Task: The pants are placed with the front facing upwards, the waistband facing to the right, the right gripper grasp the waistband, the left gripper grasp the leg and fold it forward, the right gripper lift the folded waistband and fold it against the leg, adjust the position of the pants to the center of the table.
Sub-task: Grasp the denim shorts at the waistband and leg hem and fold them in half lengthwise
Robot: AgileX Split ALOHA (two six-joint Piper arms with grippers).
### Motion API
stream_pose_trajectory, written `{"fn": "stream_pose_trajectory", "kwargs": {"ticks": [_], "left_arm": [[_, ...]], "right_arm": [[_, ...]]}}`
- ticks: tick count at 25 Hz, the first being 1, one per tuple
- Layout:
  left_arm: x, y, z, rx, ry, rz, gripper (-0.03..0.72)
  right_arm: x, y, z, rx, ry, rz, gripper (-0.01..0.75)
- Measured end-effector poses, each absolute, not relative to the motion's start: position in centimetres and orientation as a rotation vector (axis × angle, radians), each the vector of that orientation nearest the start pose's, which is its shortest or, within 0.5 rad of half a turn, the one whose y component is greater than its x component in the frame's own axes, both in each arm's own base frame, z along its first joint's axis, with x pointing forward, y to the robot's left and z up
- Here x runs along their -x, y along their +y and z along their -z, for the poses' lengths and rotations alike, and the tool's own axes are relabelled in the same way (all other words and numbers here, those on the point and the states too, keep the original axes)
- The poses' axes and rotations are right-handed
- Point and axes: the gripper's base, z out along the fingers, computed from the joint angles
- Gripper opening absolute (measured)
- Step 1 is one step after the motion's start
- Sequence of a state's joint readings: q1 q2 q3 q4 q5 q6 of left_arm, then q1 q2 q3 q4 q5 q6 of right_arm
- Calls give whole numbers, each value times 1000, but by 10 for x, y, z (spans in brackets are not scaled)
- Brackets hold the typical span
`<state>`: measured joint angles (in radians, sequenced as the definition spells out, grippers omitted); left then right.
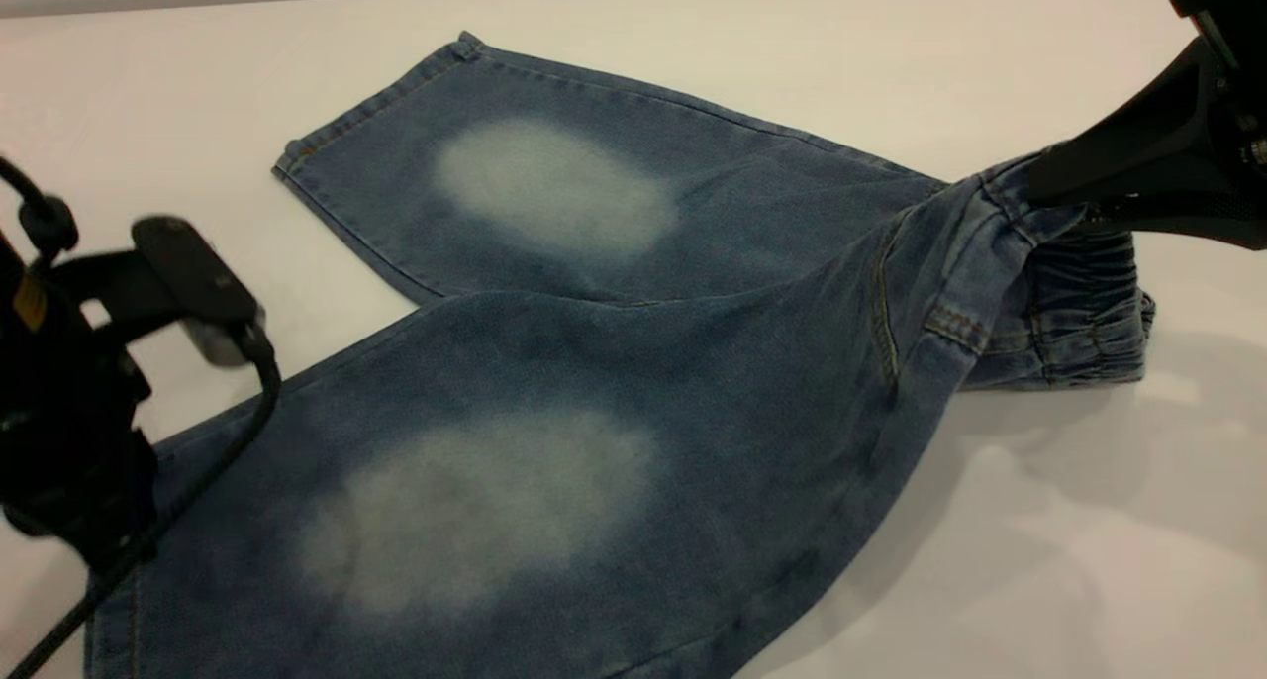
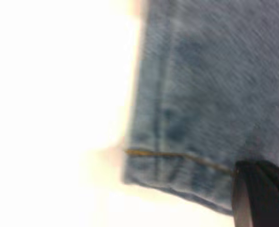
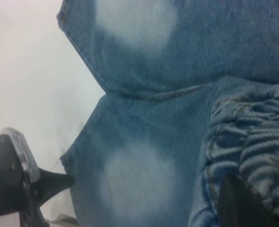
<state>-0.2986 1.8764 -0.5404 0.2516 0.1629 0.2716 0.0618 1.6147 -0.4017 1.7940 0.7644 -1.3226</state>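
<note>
Pants (image 1: pixel 554 382) lie lengthwise left-right; waistband (image 1: pixel 1069 303) rightward, legs leftward.

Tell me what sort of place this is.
Probably a robot test bench or lab, not a home: a bare white table holds only one pair of denim pants, with a black robot gripper at each side, the left gripper by a leg hem, the right gripper on the waistband.

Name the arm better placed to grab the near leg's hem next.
Left. The left claw sits by the near leg's hem of the pants, while the right claw is across the table, shut on the lifted waistband.
</note>
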Motion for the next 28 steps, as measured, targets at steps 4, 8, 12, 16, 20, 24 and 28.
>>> {"fn": "stream_pose_trajectory", "kwargs": {"ticks": [4, 8, 12, 16, 20, 24, 28], "left_arm": [[-235, -68, -65, -1217, 2686, -109, -1], [-236, -68, -66, -1223, 2679, -113, -1], [-239, -69, -67, -1239, 2657, -119, -1], [-243, -71, -68, -1229, 2627, -112, -1], [-245, -72, -69, -1195, 2619, -102, 0], [-250, -75, -83, -1044, 2585, -75, 0], [-253, -76, -106, -976, 2518, -74, 1]], "right_arm": [[-216, 75, -133, -277, 2493, -1174, 68], [-217, 75, -134, -262, 2485, -1170, 69], [-227, 76, -141, -231, 2452, -1164, 70], [-231, 76, -144, -219, 2434, -1168, 70], [-237, 76, -148, -292, 2428, -1193, 71], [-248, 71, -149, -458, 2441, -1122, 71], [-261, 67, -149, -512, 2436, -1050, 71]]}}
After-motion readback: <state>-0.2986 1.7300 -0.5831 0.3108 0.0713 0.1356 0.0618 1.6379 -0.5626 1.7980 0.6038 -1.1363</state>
